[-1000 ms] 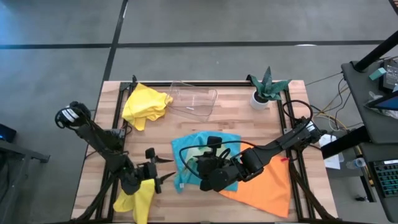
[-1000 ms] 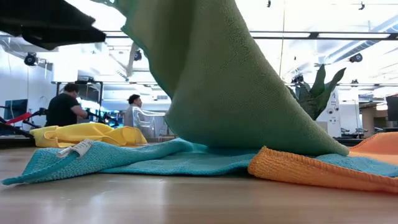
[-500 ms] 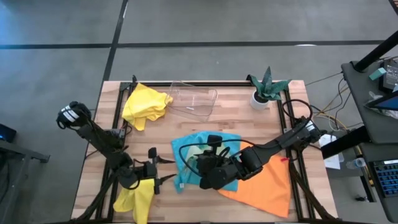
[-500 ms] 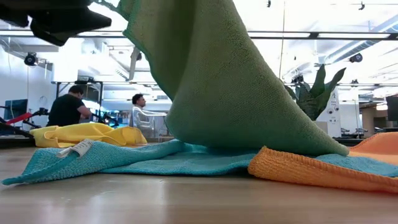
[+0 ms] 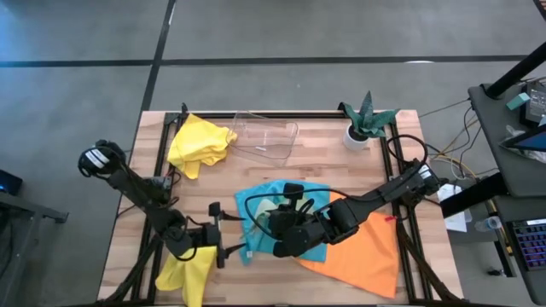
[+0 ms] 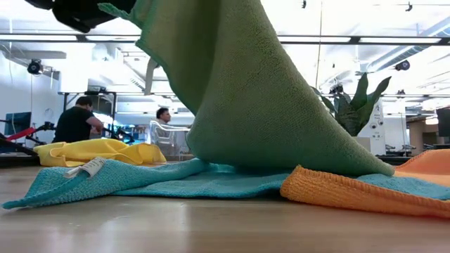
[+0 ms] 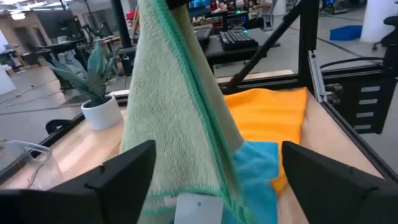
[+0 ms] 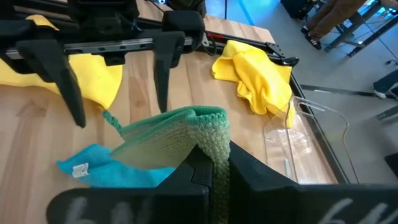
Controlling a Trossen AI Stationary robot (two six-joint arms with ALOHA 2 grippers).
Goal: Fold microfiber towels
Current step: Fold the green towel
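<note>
Left gripper (image 5: 219,235), jaws wide apart near the table's front edge, should close on the free corner of the green towel (image 6: 253,98) we hold pinched up mid-table in the right gripper (image 8: 211,163).

Bystanders on and around the light wooden slatted table (image 5: 316,162)

A clear plastic tray (image 5: 266,136) lies at the far edge; right of it stands a small green plant in a white pot (image 5: 365,121). Two people (image 6: 77,121) are in the room beyond.
</note>
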